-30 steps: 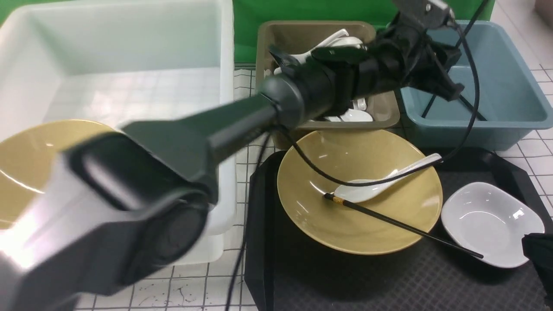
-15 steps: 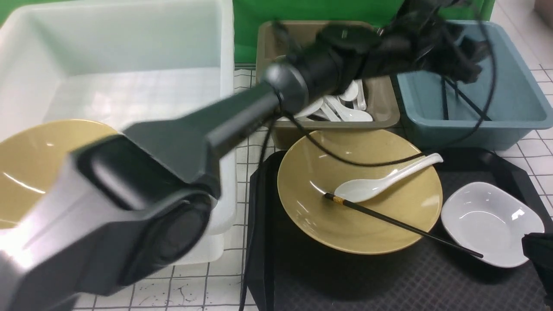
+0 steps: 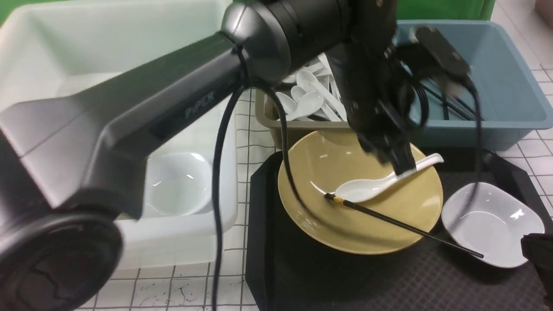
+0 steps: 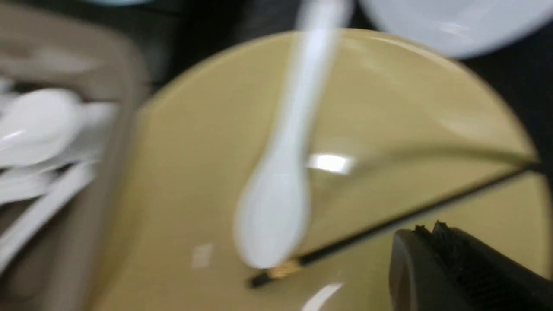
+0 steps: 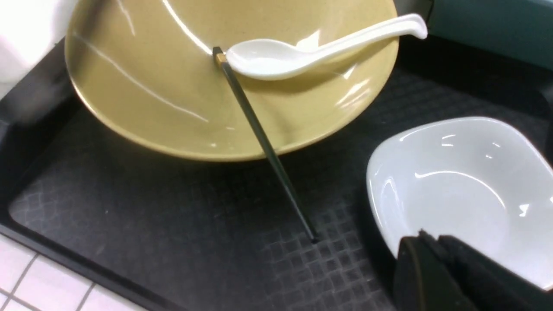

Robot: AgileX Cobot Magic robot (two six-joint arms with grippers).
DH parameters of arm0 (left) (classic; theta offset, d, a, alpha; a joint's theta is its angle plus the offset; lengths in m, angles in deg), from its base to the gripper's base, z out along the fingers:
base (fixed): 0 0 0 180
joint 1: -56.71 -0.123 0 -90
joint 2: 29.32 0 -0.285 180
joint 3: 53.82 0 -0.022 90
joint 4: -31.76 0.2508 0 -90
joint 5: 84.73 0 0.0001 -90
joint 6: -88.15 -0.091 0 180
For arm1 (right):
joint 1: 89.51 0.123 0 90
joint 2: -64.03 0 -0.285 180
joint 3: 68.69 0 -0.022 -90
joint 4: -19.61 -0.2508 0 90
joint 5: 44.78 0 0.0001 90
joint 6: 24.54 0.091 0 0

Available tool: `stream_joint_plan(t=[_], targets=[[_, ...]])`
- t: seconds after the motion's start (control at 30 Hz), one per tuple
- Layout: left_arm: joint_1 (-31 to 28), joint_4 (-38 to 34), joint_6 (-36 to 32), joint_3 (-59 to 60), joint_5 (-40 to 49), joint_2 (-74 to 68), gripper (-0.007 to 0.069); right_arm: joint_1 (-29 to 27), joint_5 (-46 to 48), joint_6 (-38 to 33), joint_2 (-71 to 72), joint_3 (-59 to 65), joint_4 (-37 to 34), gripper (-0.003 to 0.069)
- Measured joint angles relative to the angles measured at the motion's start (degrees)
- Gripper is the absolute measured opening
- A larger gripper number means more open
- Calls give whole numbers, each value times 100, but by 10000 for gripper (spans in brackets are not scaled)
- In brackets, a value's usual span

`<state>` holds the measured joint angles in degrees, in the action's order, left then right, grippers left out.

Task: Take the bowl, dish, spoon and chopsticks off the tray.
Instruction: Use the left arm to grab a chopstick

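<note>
L gripper (image 3: 404, 166), jaws together, is hovering at the spoon (image 3: 371, 186) handle, prob lining up a grab bc spoon + chopstick (image 3: 402, 224) are lying in bowl (image 3: 328, 216) on tray (image 3: 345, 280); R gripper (image 5: 436, 242), jaws looking together, is idling by dish (image 5: 466, 185).

A white table (image 3: 181, 289) ruled with a thin dark grid shows along the bottom left of the frame, in the gap at centre, and at the right edge. Four containers stand directly on it: a large white tub (image 3: 173, 242) filling the left, an olive bin (image 3: 302, 128) at top centre, a blue bin (image 3: 510, 131) just beside it at upper right, and a black tray (image 3: 345, 280) across the lower right.
</note>
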<state>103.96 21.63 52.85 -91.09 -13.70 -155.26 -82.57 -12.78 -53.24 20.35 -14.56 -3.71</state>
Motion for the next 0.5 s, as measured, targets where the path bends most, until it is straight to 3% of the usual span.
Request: stream_joint_plan(t=[0.13,0.27,0.4,0.5], targets=[[18,-24,-254,549,-110,71,-6,0,-5,0,0,5,0,83],[-70,253,-318,1095,-829,31,23,0,-5,0,0,5,-5,88],[-82,254,-401,1200,-1096,-6,94,0,-57,0,0,5,-5,88],[-82,231,-616,1198,-1133,-100,198,0,-91,0,0,5,-5,89]])
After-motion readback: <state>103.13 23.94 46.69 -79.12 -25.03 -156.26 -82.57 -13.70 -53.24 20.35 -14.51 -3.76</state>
